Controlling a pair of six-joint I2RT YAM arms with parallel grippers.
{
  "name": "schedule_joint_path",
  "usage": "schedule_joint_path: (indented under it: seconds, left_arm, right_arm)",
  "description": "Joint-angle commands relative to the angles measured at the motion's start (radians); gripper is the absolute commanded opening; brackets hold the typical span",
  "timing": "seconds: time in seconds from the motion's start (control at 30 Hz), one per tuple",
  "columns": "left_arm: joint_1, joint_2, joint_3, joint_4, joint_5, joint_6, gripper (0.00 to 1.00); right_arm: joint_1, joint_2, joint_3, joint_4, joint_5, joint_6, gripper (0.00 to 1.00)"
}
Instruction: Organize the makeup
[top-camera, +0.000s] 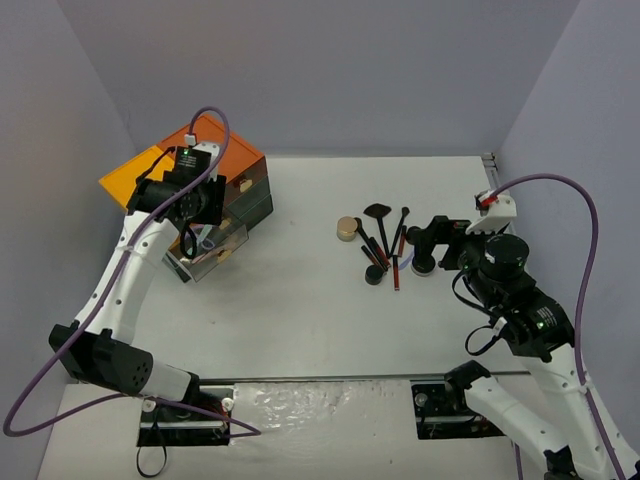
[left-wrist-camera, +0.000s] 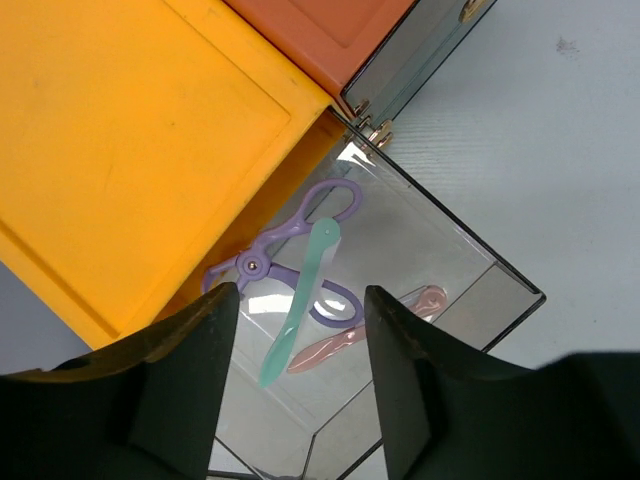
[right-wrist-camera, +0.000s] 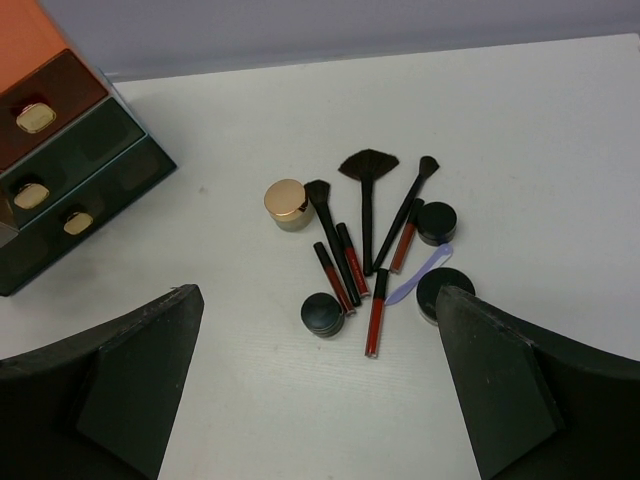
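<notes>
While our left gripper (left-wrist-camera: 300, 300) hangs partly open and empty over the clear drawer (left-wrist-camera: 455, 262) pulled out of the orange-and-yellow-topped dark green cabinet (top-camera: 230, 160), the lavender scissor-shaped curler (left-wrist-camera: 285, 232) and a teal spatula (left-wrist-camera: 312, 265) lie inside it. Our right gripper (right-wrist-camera: 318, 300), spread wide and holding nothing, hovers over the loose makeup pile (right-wrist-camera: 348, 262) well right of the cabinet. We'd take an edge piece first, e.g. the gold-lidded jar (right-wrist-camera: 286, 198), dropping straight so the black-handled brushes (right-wrist-camera: 368, 165) don't scatter.

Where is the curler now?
The lavender curler lies in the open clear drawer in the left wrist view, beside the yellow cabinet top, under a mint spatula.
</notes>
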Motion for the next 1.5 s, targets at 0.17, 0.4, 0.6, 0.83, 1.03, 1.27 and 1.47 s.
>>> schedule_joint_path:
  seconds: [0.17, 0.4, 0.6, 0.83, 1.03, 1.27, 1.47]
  left_arm:
    - [0.006, -0.050, 0.073, 0.033, 0.034, -0.016, 0.76]
    - [0.005, -0.120, 0.119, 0.011, 0.103, -0.109, 0.81]
    - [0.003, -0.200, 0.057, 0.011, 0.160, -0.153, 0.81]
    - [0.003, -0.267, 0.014, -0.022, 0.146, -0.140, 0.81]
    - [0.003, -0.292, -0.010, -0.032, 0.157, -0.128, 0.81]
    - [0.003, -0.298, -0.030, -0.028, 0.173, -0.128, 0.82]
    - [0.003, -0.293, -0.039, -0.017, 0.185, -0.128, 0.82]
  right_arm:
    - [0.006, 0.205, 0.022, -0.002, 0.073, 0.230, 1.00]
    - [0.003, 0.427, -0.018, 0.001, 0.097, 0.417, 0.96]
    - [-0.036, 0.600, -0.040, 0.068, 0.094, 0.509, 0.77]
    - [-0.090, 0.797, -0.037, 0.130, 0.126, 0.566, 0.56]
    - [-0.163, 0.916, -0.041, 0.206, 0.118, 0.603, 0.54]
    - [-0.226, 0.985, -0.031, 0.233, 0.137, 0.584, 0.54]
    - [-0.233, 1.024, -0.018, 0.220, 0.176, 0.568, 0.53]
